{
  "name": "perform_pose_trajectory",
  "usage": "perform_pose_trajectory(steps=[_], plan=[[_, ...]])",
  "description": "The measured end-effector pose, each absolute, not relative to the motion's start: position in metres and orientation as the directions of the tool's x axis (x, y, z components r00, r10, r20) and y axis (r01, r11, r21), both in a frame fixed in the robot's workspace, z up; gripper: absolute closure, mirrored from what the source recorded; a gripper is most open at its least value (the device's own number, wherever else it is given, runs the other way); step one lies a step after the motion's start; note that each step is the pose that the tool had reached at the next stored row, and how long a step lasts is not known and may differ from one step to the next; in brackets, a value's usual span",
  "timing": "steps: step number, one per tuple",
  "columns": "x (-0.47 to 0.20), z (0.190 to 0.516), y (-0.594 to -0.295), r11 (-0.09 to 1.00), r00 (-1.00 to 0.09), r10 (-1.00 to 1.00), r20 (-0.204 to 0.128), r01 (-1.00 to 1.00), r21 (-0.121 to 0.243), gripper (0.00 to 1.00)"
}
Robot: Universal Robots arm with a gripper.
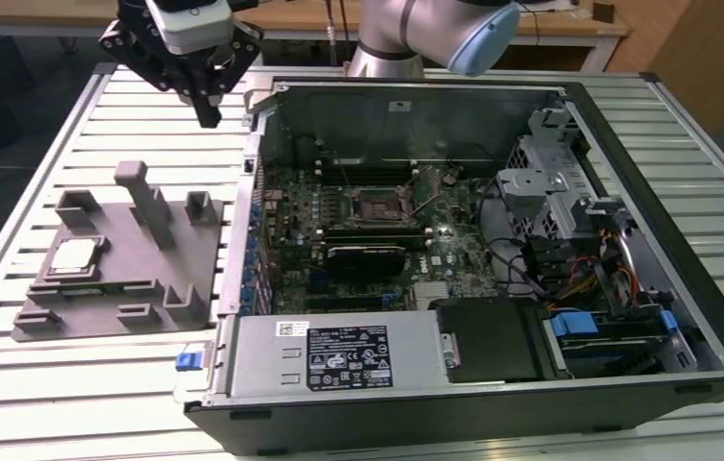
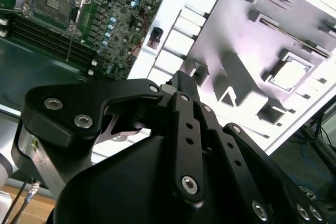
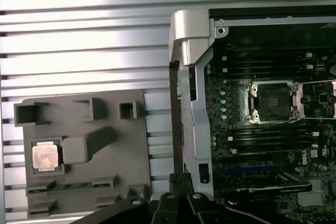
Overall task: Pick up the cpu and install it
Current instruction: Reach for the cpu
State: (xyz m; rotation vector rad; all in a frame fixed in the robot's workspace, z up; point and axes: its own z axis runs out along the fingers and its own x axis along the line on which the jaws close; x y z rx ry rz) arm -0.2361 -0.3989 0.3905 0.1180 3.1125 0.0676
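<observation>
**STATUS: CPU IN FIXTURE, GRIPPER CLOSED AND UNLOADED**

1. Gripper. In the exterior view, the black two-finger gripper (image 1: 208,115) hangs above the slatted pale metal table (image 1: 119,144). It sits beyond the far end of the fixture, near the corner of the computer case. The fingers taper to a single tip, pressed together, with nothing between them. In both wrist views the closed tips (image 3: 181,179) (image 2: 184,82) point down at the table strip between fixture and case.

2. Cpu. The small, flat, square cpu with a pale silver metal top (image 1: 74,254) lies level in a square recess of the large grey plastic fixture with upright blocks (image 1: 106,298). The recess is on the side of the fixture towards the exterior view's left. Both wrist views show the cpu (image 3: 44,156) (image 2: 290,73) seated in this recess. It is well apart from the gripper and untouched.

3. Socket. The dark square socket with a metal frame (image 1: 381,204) sits on the green motherboard (image 1: 452,250) inside the open black computer case (image 1: 721,317). In the first wrist view, the socket's (image 3: 274,102) dark centre is exposed.
</observation>
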Motion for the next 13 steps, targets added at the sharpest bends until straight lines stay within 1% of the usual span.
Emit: perform_pose_trajectory(steps=[13], plan=[[-0.257,0.39,-0.399,0.996,-0.997,0.076,-0.025,0.075,0.044,0.89]])
